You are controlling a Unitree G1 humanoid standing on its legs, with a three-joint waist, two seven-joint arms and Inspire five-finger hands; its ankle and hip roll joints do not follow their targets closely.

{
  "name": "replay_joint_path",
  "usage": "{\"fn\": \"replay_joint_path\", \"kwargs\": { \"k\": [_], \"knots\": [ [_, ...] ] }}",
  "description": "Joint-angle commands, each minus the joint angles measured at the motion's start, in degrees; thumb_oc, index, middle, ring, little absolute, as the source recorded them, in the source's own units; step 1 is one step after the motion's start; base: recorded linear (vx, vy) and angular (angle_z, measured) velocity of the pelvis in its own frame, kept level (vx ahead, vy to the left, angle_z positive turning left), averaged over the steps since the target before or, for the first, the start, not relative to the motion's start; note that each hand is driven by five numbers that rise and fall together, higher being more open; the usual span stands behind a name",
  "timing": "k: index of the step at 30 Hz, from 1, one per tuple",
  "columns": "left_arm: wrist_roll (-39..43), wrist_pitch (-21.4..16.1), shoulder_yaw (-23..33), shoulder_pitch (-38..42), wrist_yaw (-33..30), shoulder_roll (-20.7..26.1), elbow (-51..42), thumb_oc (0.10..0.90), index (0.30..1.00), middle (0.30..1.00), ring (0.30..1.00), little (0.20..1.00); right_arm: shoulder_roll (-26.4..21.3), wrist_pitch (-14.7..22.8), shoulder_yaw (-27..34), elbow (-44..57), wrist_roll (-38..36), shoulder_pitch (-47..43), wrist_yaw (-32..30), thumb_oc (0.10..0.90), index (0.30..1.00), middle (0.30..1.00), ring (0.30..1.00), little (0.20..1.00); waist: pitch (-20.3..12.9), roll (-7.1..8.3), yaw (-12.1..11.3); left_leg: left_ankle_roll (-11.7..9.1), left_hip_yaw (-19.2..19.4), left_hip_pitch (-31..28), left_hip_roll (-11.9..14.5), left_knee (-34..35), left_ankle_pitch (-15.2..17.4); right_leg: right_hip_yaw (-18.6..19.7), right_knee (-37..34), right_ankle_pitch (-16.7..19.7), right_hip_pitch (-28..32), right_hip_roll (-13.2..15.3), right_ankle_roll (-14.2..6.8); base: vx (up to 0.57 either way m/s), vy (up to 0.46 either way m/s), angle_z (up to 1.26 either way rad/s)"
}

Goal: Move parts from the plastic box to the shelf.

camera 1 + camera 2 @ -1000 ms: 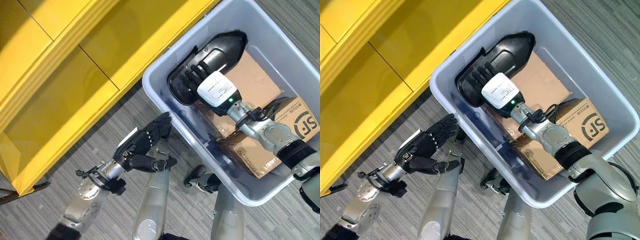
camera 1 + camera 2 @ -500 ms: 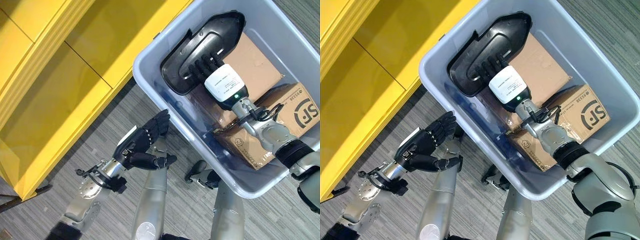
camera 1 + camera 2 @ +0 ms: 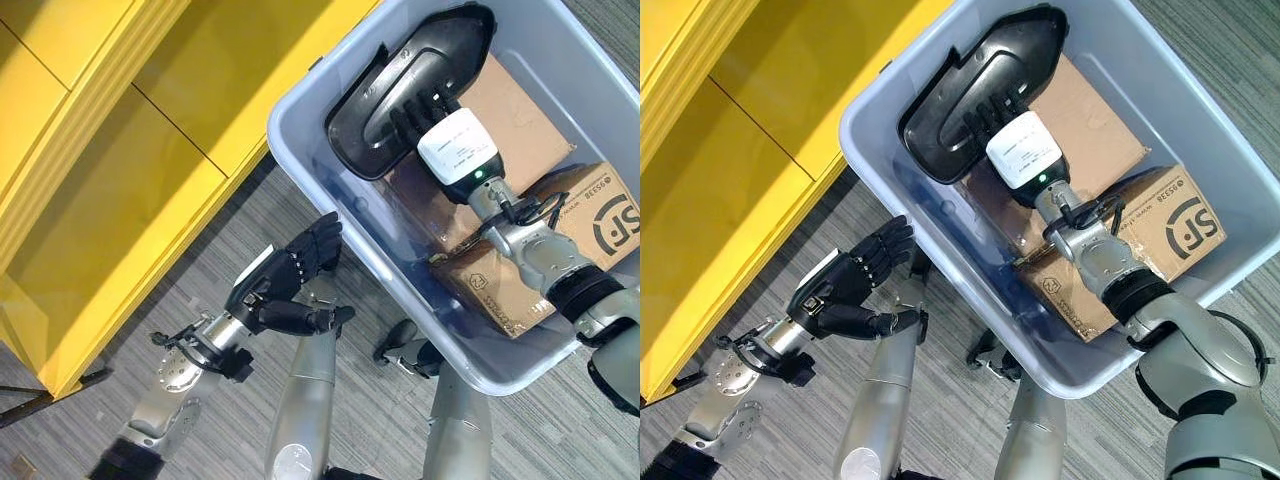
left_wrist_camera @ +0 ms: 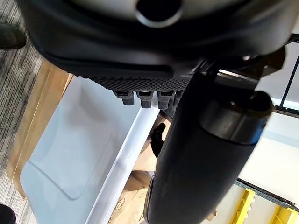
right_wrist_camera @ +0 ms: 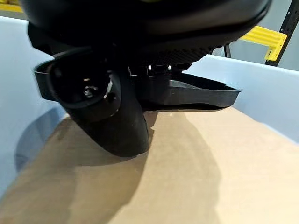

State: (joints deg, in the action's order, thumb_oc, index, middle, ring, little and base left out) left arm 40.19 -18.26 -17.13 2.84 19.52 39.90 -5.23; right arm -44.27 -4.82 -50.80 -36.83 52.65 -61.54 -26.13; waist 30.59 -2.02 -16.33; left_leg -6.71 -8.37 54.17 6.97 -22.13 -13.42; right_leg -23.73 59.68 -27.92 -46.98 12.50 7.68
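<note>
- The shelf point(image 3: 110, 190) is smooth yellow sheet material with flat panels and thin dark seams between its compartments; it stands on the floor at the far left, and its nearest corner comes close to the box.
- The floor point(image 3: 150, 330) is grey carpet with a fine striped weave.
- The left hand point(image 3: 285, 285) is dark and hangs above the carpet between the shelf and the box, just outside the box's near-left wall. Its fingers point(image 3: 322, 240) are straight and close together, the thumb stands out to the side, and it holds nothing.
- The plastic box point(image 3: 330, 190) is a pale grey-blue tub with rounded corners, a thick rolled rim and glossy, slightly see-through walls. It rests on the floor to the right of the shelf.
- Inside the box, toward its far-left corner, lies the part point(image 3: 400, 85): a black moulded plastic shell, long and tapered to a rounded point at one end, with a raised lip round its edge and a matte finish. In the right wrist view its thin edge point(image 5: 205, 93) shows as a flat black flange above brown cardboard.
- The right hand point(image 3: 990, 115) reaches into the box and lies on the part, its dark fingers straight and open over the shell's middle.
- Under the part lies a flat sheet of brown cardboard point(image 3: 510, 130).
- A brown cardboard carton point(image 3: 590, 215) with dark printing lies toward the box's near-right side, beside the right forearm.
</note>
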Motion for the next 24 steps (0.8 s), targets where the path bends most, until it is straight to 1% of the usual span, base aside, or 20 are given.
{"fn": "replay_joint_path", "kwargs": {
  "k": [1,4,7,11,14,16,18,20,24],
  "knots": [
    [1.79,-4.08,-0.02,-0.22,3.25,-1.16,-8.29,0.900,1.000,1.000,1.000,1.000,-5.09,-6.26,0.63,-6.14,-1.08,-8.34,-0.37,0.900,1.000,1.000,1.000,1.000,-0.80,-3.45,-1.45,3.42,3.18,-2.72,0.55,2.44,3.83,4.88,2.05,1.43,0.98,-4.39,-3.47,0.04,0.017,0.00],
    [2.69,-3.74,-0.18,-0.48,4.21,-0.83,-8.47,0.900,1.000,1.000,1.000,1.000,-5.53,-6.32,-0.13,-5.77,-0.17,-9.94,0.69,0.900,1.000,1.000,1.000,1.000,-0.80,-3.40,-1.71,3.47,3.17,-2.65,0.37,2.32,3.92,4.69,1.80,1.55,1.32,-4.34,-3.47,0.03,0.018,0.01],
    [3.20,-3.65,-0.45,-0.69,4.06,-0.69,-8.75,0.900,1.000,1.000,1.000,1.000,-6.19,-5.55,-0.85,-5.24,0.83,-11.38,2.78,0.900,1.000,1.000,1.000,1.000,-0.80,-3.29,-1.87,3.61,3.23,-2.47,0.16,1.87,4.18,4.46,1.97,1.63,1.49,-4.15,-3.37,0.04,0.032,0.01],
    [3.37,-2.97,-0.21,-0.81,4.54,-0.40,-8.82,0.900,1.000,1.000,1.000,1.000,-7.01,-2.91,-4.06,-4.35,2.22,-14.18,11.26,0.900,1.000,1.000,1.000,1.000,-0.80,-3.12,-2.38,3.70,3.10,-1.82,-0.14,1.38,4.31,4.08,2.14,1.64,1.32,-3.85,-3.25,0.04,0.028,-0.01],
    [4.38,-3.45,0.41,-1.80,4.77,0.27,-8.82,0.900,1.000,1.000,1.000,1.000,-8.10,-1.29,-7.21,-3.43,2.56,-15.74,15.51,0.900,1.000,1.000,1.000,1.000,-0.80,-2.91,-2.82,3.76,2.83,-1.23,-0.27,0.90,4.36,3.81,2.31,1.53,1.14,-3.84,-3.00,0.04,0.029,0.01],
    [4.71,-3.65,0.52,-2.02,4.89,0.38,-8.74,0.900,1.000,1.000,1.000,1.000,-8.20,-1.07,-8.07,-3.11,2.63,-16.14,16.46,0.900,1.000,1.000,1.000,1.000,-0.80,-2.83,-2.92,3.82,2.77,-0.95,-0.34,0.77,4.36,3.68,2.33,1.55,1.05,-3.88,-2.92,0.03,0.013,0.02],
    [5.08,-3.42,0.75,-2.19,5.30,0.63,-8.71,0.900,1.000,1.000,1.000,1.000,-8.15,-0.84,-9.70,-2.96,1.16,-16.62,18.49,0.900,1.000,1.000,1.000,1.000,-0.80,-2.51,-3.32,3.92,2.59,-0.18,-0.38,0.46,4.33,3.34,2.56,1.63,0.81,-3.96,-2.91,0.04,0.012,0.02],
    [4.88,-3.79,0.54,-2.32,5.45,0.76,-8.48,0.900,1.000,1.000,1.000,1.000,-8.09,-0.28,-10.17,-3.26,-0.09,-16.71,18.74,0.900,1.000,1.000,1.000,1.000,-0.80,-2.25,-3.51,4.02,2.44,0.50,-0.30,0.29,4.27,3.07,2.74,1.68,0.50,-3.99,-2.85,0.02,0.002,0.00],
    [5.00,-4.38,0.58,-2.57,5.19,0.83,-8.47,0.900,1.000,1.000,1.000,1.000,-8.32,0.05,-10.43,-3.36,-1.02,-16.59,21.13,0.900,1.000,1.000,1.000,1.000,-0.80,-2.00,-3.70,4.23,2.01,2.09,-0.35,-0.46,4.33,2.86,3.50,1.47,-0.76,-4.09,-2.74,0.02,0.006,0.03]
  ]
}}
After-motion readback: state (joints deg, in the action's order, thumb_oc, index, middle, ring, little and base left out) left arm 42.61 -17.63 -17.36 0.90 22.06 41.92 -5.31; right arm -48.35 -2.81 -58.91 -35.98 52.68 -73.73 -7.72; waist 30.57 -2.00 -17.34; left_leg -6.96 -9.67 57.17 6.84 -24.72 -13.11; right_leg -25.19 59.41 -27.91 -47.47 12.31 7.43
